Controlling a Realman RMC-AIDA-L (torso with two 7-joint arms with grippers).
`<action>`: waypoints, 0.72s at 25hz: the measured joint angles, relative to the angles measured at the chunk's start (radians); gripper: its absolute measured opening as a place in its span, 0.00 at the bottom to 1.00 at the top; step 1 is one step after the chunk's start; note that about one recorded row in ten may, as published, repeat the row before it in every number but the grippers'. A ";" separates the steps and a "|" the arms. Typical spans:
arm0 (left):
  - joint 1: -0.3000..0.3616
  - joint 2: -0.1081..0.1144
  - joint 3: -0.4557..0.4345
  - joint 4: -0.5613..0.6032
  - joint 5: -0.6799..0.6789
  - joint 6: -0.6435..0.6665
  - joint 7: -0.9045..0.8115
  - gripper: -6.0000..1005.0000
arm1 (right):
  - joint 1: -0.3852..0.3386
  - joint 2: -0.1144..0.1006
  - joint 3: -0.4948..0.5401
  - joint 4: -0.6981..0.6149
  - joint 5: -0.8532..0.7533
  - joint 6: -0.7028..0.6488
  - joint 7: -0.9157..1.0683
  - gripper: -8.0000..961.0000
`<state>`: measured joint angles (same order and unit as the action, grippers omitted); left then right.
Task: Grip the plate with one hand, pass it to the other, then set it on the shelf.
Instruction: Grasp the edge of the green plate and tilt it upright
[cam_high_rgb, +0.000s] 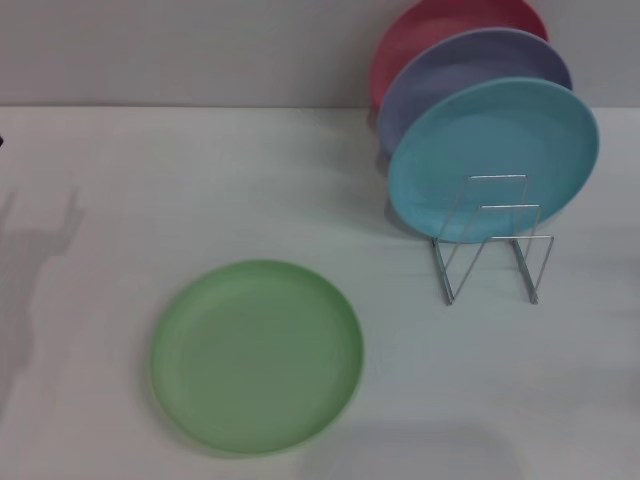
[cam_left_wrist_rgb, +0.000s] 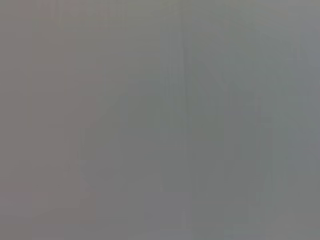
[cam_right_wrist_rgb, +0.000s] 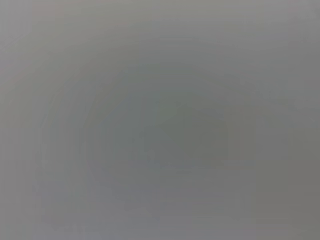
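The round light-green plate (cam_high_rgb: 256, 355) lies flat on the white table (cam_high_rgb: 150, 180), at the front and left of centre in the head view. The silver wire rack (cam_high_rgb: 492, 245) stands at the right, with its front loops bare. Neither arm nor gripper shows in the head view. Both wrist views show only a plain grey field, with no fingers and no objects.
A turquoise-blue plate (cam_high_rgb: 495, 155), a lavender plate (cam_high_rgb: 470, 75) and a red plate (cam_high_rgb: 440, 25) stand upright in the back part of the rack. A faint shadow lies on the table at the far left (cam_high_rgb: 30, 270). A wall rises behind the table.
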<state>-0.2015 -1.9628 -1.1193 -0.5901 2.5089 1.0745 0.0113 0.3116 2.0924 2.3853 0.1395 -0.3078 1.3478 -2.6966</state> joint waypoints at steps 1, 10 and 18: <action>0.000 0.000 0.000 0.000 0.000 0.000 0.000 0.79 | 0.000 0.000 0.000 0.000 0.000 0.000 0.000 0.81; 0.169 0.014 -0.322 -0.798 0.264 -1.055 0.082 0.78 | 0.035 0.000 -0.001 -0.044 -0.001 0.028 0.003 0.81; 0.041 -0.059 -0.506 -1.091 0.235 -1.855 0.193 0.77 | 0.049 0.000 0.000 -0.049 -0.002 0.030 0.004 0.81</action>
<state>-0.1602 -2.0218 -1.6249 -1.6816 2.7443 -0.7801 0.2041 0.3607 2.0923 2.3854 0.0906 -0.3097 1.3778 -2.6930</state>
